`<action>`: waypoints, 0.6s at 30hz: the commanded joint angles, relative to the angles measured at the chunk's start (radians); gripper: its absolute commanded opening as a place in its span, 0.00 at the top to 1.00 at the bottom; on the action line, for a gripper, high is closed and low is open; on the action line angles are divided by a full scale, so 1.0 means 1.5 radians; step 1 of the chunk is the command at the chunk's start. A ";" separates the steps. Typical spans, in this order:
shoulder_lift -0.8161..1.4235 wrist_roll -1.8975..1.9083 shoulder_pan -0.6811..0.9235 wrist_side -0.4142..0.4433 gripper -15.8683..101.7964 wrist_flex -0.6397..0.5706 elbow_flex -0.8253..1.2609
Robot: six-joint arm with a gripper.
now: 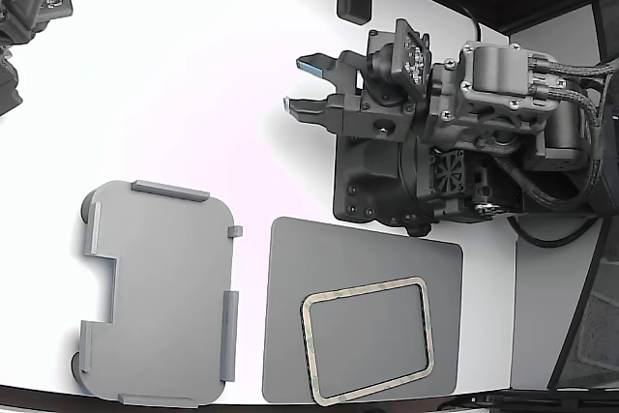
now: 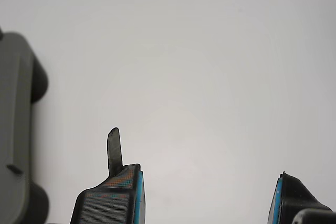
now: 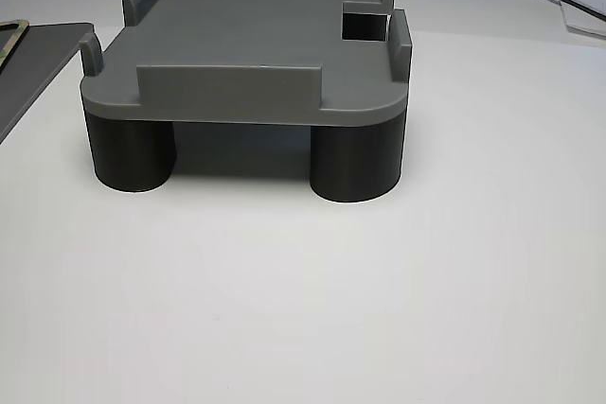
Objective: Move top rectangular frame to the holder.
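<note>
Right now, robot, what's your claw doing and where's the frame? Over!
Claw open, empty, over bare table. Frame flat on dark mat, untouched. Holder empty, at exterior view's left. Nothing in the way.

One rectangular frame [image 1: 368,339], one dark mat [image 1: 290,336], one holder [image 1: 160,292], and one end effector [image 1: 302,85].

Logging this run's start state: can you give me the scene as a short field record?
frame: beige-tan thin rectangular frame, flat on dark grey rounded mat
holder: light grey plastic tray with edge tabs, empty, raised on dark round feet
gripper: black gripper, jaws open, holding nothing, over bare white table
task progress: frame not yet picked
</note>
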 commanded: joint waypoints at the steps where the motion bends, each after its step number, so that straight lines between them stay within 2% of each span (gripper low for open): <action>1: 0.015 -0.005 -0.009 -0.006 0.02 -0.006 -0.014; 18: 0.015 -0.004 -0.009 -0.004 0.02 -0.006 -0.014</action>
